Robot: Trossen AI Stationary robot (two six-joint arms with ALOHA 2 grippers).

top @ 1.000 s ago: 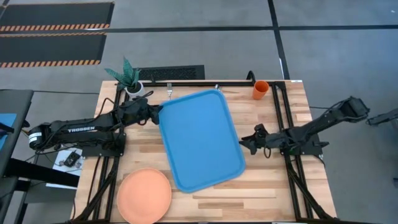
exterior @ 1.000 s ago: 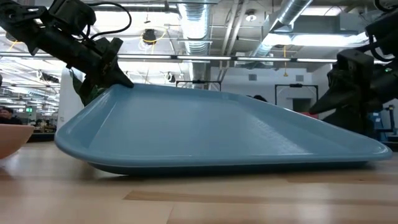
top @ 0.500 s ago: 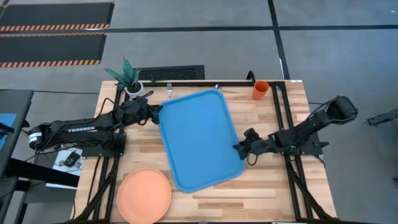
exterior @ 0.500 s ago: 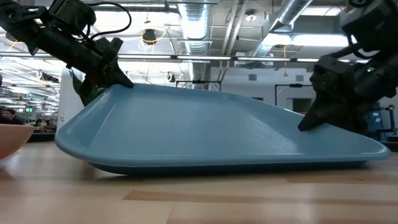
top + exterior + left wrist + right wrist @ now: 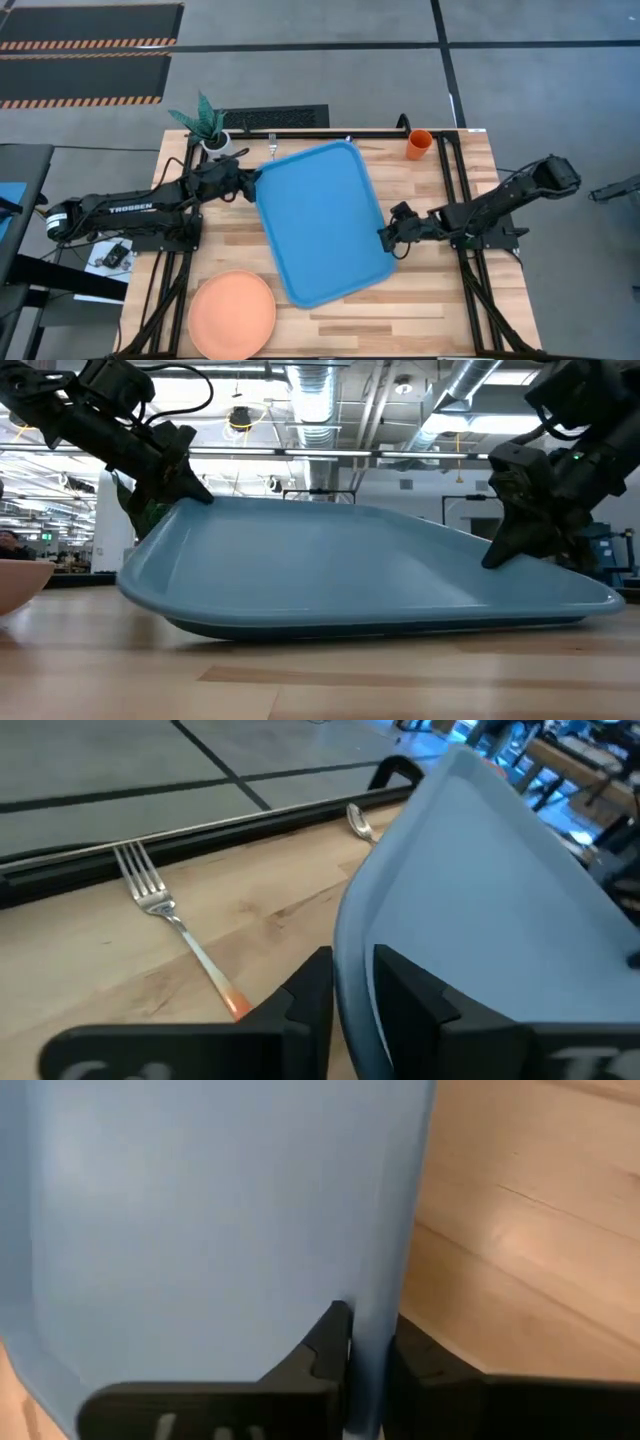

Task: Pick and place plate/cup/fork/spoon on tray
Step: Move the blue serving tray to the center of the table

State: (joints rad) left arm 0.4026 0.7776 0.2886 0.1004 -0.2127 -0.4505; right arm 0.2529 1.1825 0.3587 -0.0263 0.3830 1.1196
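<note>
The blue tray [image 5: 320, 220] lies slantwise in the middle of the table, its far-left corner raised and its underside [image 5: 330, 628] on the wood. My left gripper [image 5: 256, 180] is shut on that raised corner. My right gripper [image 5: 385, 240] is shut on the tray's right rim. The salmon plate [image 5: 232, 312] lies at the near left. The orange cup [image 5: 418, 144] stands at the far right. The fork [image 5: 150, 895] and the spoon [image 5: 358, 820] lie on the table along the far edge, behind the tray. My left gripper pinches the raised rim of the tray's far-left corner [image 5: 352, 970] between its two fingers, one inside the tray and one outside. It comes from the table's left, slanting slightly down. That corner is held up off the table. My right gripper pinches the tray's right long rim [image 5: 372, 1310] between its two fingers, one inside the rim and one outside. It slants down from the table's right. The tray's right end [image 5: 600, 600] sits low by the table.
A white pot with a green plant [image 5: 208, 125] stands at the far-left corner, just behind my left gripper. A dark rail [image 5: 330, 132] runs along the far edge. Bare wood lies near the front edge, right of the plate.
My right gripper has moved toward the table's left, onto the tray's right rim, tipped further down, and shut on it. The tray's near-left end has slid a little toward the right; its far-left corner stays raised in my left gripper.
</note>
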